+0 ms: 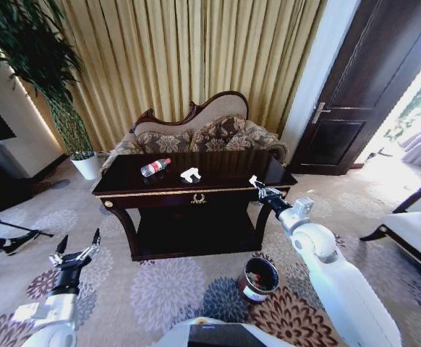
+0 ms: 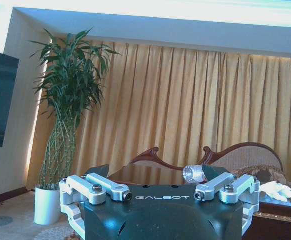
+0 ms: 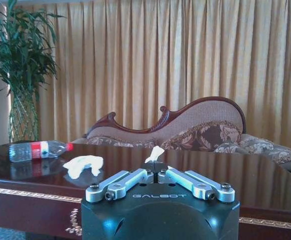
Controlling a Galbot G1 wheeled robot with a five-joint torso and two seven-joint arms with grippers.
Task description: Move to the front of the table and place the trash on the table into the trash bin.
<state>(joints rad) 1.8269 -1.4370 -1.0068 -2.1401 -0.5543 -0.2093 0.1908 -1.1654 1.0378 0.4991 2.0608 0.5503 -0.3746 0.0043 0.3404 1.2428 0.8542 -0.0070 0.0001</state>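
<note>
At the worktop's [image 1: 160, 189] three-o'clock edge, my right pincer [image 1: 257, 184] clenches a white paper scrap [image 3: 155, 152]; bottle [image 1: 155, 167] at ten, bin [image 1: 259, 279] on floor, left pincer [image 1: 77, 249] released.

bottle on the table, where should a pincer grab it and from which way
Probably around the clear body beside the red label, coming down from above. The bottle lies on its side on the table, cap to the right, so its round body offers two opposite faces. Close across its width, not along it. Open space surrounds it; the paper lies apart.
</note>
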